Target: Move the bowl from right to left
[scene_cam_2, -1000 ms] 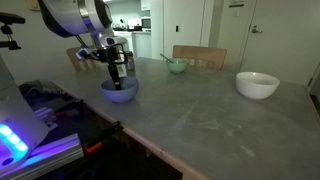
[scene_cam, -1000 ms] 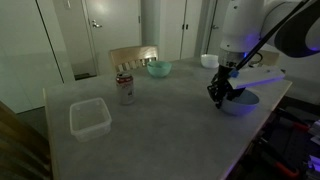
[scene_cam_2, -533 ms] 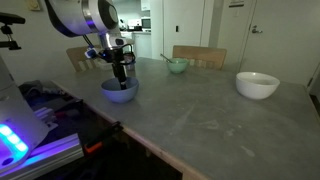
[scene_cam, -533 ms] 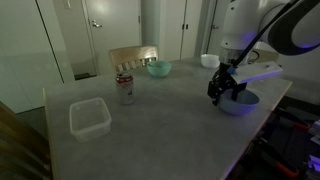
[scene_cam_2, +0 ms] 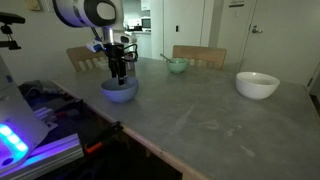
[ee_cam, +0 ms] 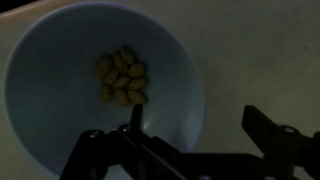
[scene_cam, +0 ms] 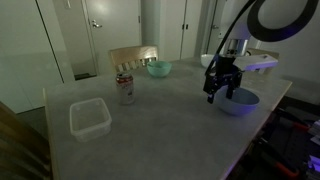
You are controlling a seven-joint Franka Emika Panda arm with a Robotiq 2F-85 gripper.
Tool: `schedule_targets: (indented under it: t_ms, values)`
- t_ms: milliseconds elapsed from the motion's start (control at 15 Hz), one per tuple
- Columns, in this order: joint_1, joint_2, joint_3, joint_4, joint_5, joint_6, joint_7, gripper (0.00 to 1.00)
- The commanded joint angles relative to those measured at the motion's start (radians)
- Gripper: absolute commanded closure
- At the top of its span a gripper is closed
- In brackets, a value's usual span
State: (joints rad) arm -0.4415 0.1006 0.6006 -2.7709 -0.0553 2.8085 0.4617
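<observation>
The bowl (scene_cam: 241, 101), glossy and blue to purple, sits near the table edge in both exterior views (scene_cam_2: 120, 91). My gripper (scene_cam: 222, 88) hangs just above its rim (scene_cam_2: 119, 72), apart from it. In the wrist view the bowl (ee_cam: 60, 110) fills the left side, with a small heap of tan pieces (ee_cam: 122, 77) in its middle. There my gripper (ee_cam: 195, 118) stands open. One finger (ee_cam: 135, 115) is over the bowl's inside and the other finger (ee_cam: 265, 125) is over the bare table. Nothing is held.
A teal bowl (scene_cam: 159, 68) stands at the far side, near a wooden chair (scene_cam: 132, 57). A white bowl (scene_cam_2: 257, 84) is further along the table. A soda can (scene_cam: 125, 89) and a clear plastic box (scene_cam: 89, 117) stand toward the other end.
The gripper has opened, let go of the bowl's rim and risen a little above it. The bowl has stayed where it was.
</observation>
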Motion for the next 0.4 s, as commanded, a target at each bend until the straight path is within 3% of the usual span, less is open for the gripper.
schedule_targets:
  t_ms: [0, 67, 133, 333]
  values:
    - [-0.041, -0.177, 0.093, -0.016, 0.256, -0.143, -0.249, 0.0]
    - [-0.024, -0.242, 0.086, -0.018, 0.313, -0.2, -0.304, 0.0]
    - [0.177, -0.301, -0.119, -0.016, 0.341, -0.255, -0.345, 0.0]
    - [0.313, -0.461, -0.305, -0.019, 0.262, -0.43, -0.372, 0.0]
